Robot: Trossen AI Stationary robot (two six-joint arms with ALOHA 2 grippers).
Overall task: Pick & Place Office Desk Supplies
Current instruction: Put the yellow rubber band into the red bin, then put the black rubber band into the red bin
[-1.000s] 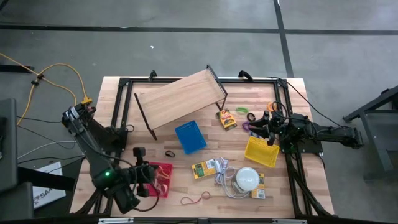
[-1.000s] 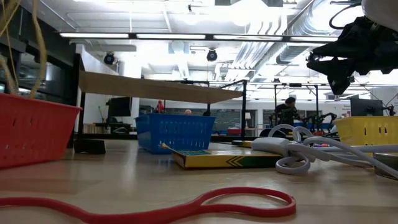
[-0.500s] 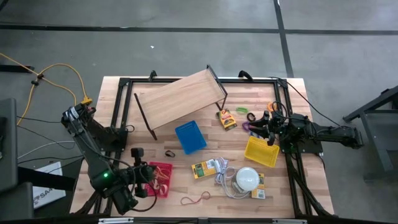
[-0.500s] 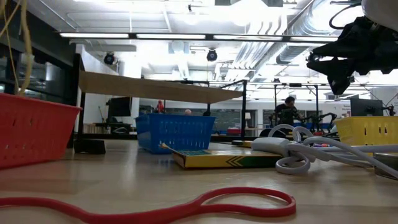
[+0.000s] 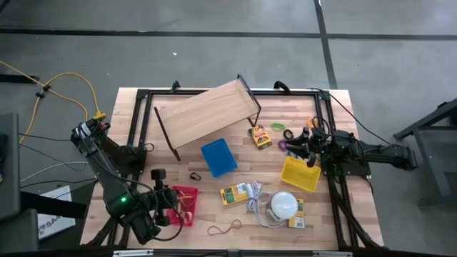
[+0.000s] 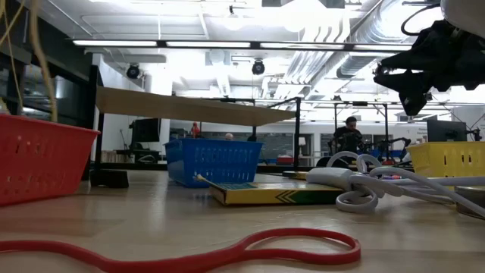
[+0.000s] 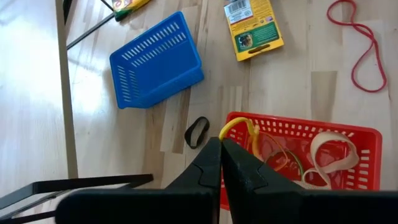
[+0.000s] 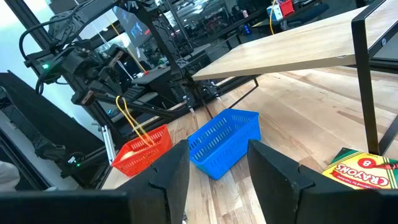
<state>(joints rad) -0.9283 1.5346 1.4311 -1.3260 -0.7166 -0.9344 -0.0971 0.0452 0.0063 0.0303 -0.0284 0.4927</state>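
Note:
My left gripper (image 5: 173, 202) is shut on a yellow rubber band (image 7: 241, 126) just above the red basket (image 7: 367, 140) at the table's near left. The band shows as thin strands in the low view (image 6: 42, 68) and in the right wrist view (image 8: 132, 124). More bands lie inside the red basket. A red rubber band (image 5: 225, 228) and a small black band (image 5: 195, 175) lie flat on the table. My right gripper (image 8: 217, 180) waits open at the table's right side, next to the yellow basket (image 5: 300, 174), touching nothing. My left gripper pinches the yellow band's upper end (image 7: 225, 133) between its two shut fingertips. The fingers slant downward over the red basket's rim. The band hangs slack below them, and its lower part drops inside the red basket (image 8: 146, 142).
A tilted wooden shelf (image 5: 207, 114) stands at the back. A blue basket (image 5: 218, 157), a green-yellow crayon pack (image 5: 233, 193), a white dome with cord (image 5: 282, 205), a crayon box (image 5: 260, 135) and small clips (image 5: 278, 127) lie about mid-table.
The yellow band hanging from my left gripper has swayed a little from side to side over the red basket. Both grippers have kept their places.

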